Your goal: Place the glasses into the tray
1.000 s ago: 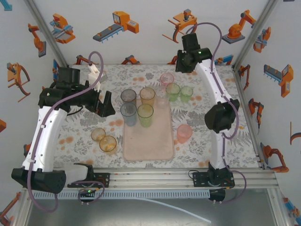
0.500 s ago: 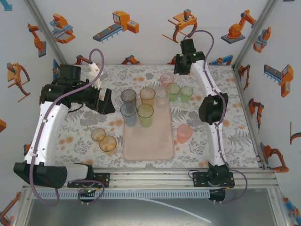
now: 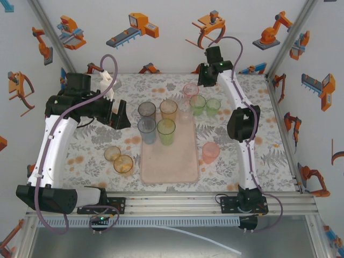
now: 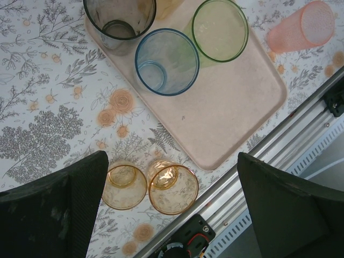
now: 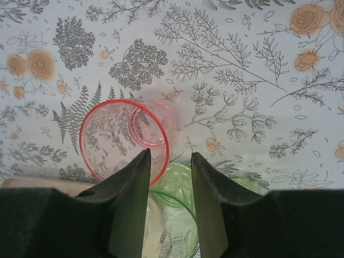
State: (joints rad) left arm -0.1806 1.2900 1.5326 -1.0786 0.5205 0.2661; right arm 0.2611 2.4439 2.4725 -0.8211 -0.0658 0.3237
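Right claw (image 5: 169, 156) narrow, empty, above upright pink tumbler (image 5: 121, 140) at far end of bench (image 5: 242, 80). Left claw (image 4: 172, 156) wide, empty, over amber tumblers (image 4: 173, 189). Five tumblers (image 4: 166, 62) stand in tray (image 4: 231, 102). Left out: amber pair, upright pink, green tumblers (image 3: 198, 105), second upright pink tumbler (image 3: 210, 152).

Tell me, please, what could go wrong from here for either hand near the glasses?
1. The right hand hovers with a narrow gap over the spot where the pink glass meets a green glass. On descending, a finger might strike a rim and tip one.
2. The two amber glasses stand side by side, apparently touching. The open left hand, closing on one, could knock its neighbour.
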